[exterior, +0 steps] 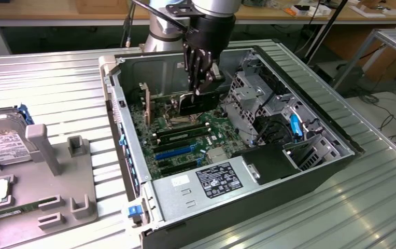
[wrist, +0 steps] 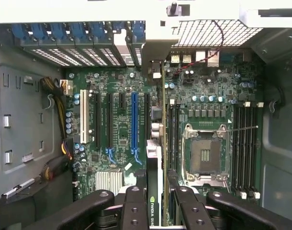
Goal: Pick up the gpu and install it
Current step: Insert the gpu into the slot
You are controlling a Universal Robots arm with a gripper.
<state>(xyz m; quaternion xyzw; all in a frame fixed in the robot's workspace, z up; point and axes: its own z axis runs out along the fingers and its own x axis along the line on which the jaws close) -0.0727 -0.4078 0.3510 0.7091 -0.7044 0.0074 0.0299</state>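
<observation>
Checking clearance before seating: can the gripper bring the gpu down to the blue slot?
Probably yes. The gripper holds the gpu inside the open case, above the board; the blue slot looks empty, with no cable across it.

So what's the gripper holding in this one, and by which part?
The gripper is shut on the gpu, pinching its upper long edge across the two flat faces. The gpu hangs edge-down over the motherboard.

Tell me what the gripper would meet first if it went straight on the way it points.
The gripper points down into the open case with the gpu clamped ahead of it, so the card's edge would likely meet the motherboard first, near the blue slot; depth is unclear.
</observation>
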